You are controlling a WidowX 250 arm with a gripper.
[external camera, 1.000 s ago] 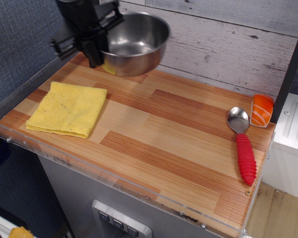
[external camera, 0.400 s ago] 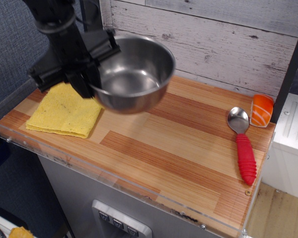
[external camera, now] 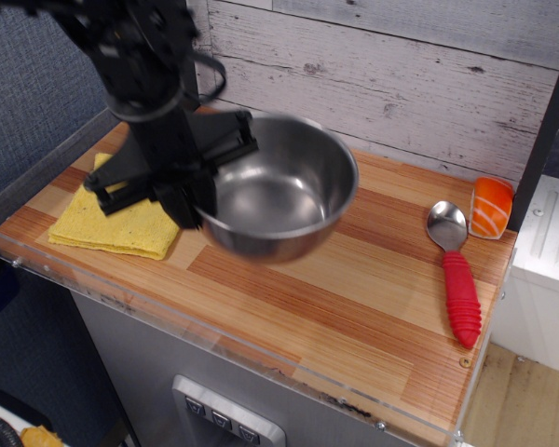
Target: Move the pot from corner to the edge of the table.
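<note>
Right now we are carrying the pot (external camera: pixel 278 191) with our pincer (external camera: pixel 197 191) clenched on its rim at the left side, so nearly the whole bowl is hanging out to the right of the grip. It is looking slightly blurred, and we are judging it to be off the desk (external camera: pixel 354 307) rather than resting on it, though the gap beneath is hard to tell.

What is worrying us is that one-sided hold. Smooth steel pinched at a single point on the rim is likely to pivot or slide out, and a drop from here would be sending the pot rolling toward the near edge just below the pincer, where only a low clear rim is guarding it.

Just left of and behind the pincer, the yellow cloth (external camera: pixel 116 223) is lying partly hidden by the arm; lowering too close could be snagging a fold.

Well to the right of the pincer, the spoon (external camera: pixel 455 275) and the orange piece (external camera: pixel 492 207) are lying apart from the pot, so a wide swing that way would be the only thing knocking them.
</note>
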